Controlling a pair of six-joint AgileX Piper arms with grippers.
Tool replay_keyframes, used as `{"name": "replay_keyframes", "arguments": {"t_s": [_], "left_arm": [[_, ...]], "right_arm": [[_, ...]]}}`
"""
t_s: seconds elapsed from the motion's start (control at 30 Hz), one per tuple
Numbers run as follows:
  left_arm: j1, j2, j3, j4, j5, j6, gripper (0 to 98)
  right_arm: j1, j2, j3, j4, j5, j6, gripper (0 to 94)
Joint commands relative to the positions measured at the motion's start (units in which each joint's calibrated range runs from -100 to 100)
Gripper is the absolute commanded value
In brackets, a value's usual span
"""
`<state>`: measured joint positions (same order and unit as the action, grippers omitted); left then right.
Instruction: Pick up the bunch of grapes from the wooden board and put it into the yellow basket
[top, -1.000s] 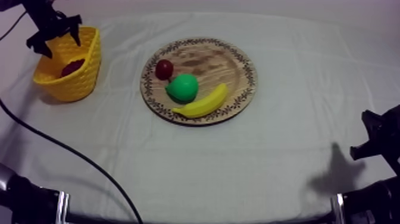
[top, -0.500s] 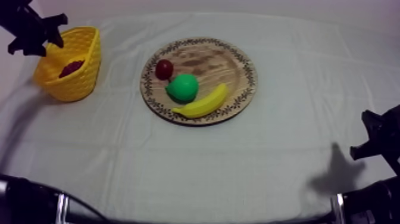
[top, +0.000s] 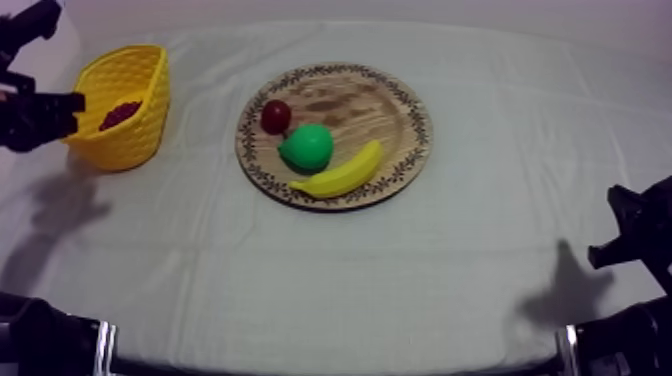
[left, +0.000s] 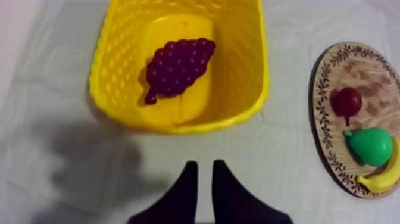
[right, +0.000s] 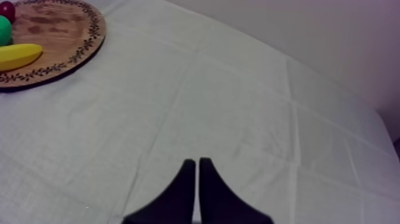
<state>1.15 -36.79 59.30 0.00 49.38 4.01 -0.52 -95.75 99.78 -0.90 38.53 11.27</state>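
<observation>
Grey-white cloth (top: 400, 270), bunch of grapes (left: 177, 67) in yellow basket (left: 250, 77), left claw (left: 204, 165) nearly closed, empty, beside it.

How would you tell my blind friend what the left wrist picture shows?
A bunch of grapes lies inside the yellow basket, with the nearly closed left gripper empty just beside it. Next to the basket, a wooden board holds a small red fruit, a pear and a banana.
</observation>
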Motion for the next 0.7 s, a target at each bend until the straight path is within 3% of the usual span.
{"name": "replay_keyframes", "arguments": {"t_s": [0.0,0.27,0.47,0.67], "left_arm": [[-0.05,-5.79,5.91,0.23,-2.43,-0.50,2.1],[-0.08,-22.86,22.34,0.03,-13.13,-3.39,0.1],[0.34,-35.93,32.93,-1.86,-16.32,0.12,0.0],[-0.09,-45.69,37.63,-2.71,-14.53,1.38,0.0]], "right_arm": [[-0.02,0.00,0.00,-0.01,0.02,-0.01,0.3],[-0.02,0.00,0.00,-0.01,0.02,-0.01,0.3],[-0.02,0.00,0.00,-0.01,0.02,-0.01,0.3],[-0.02,0.00,0.00,-0.01,0.02,-0.02,0.3]]}}
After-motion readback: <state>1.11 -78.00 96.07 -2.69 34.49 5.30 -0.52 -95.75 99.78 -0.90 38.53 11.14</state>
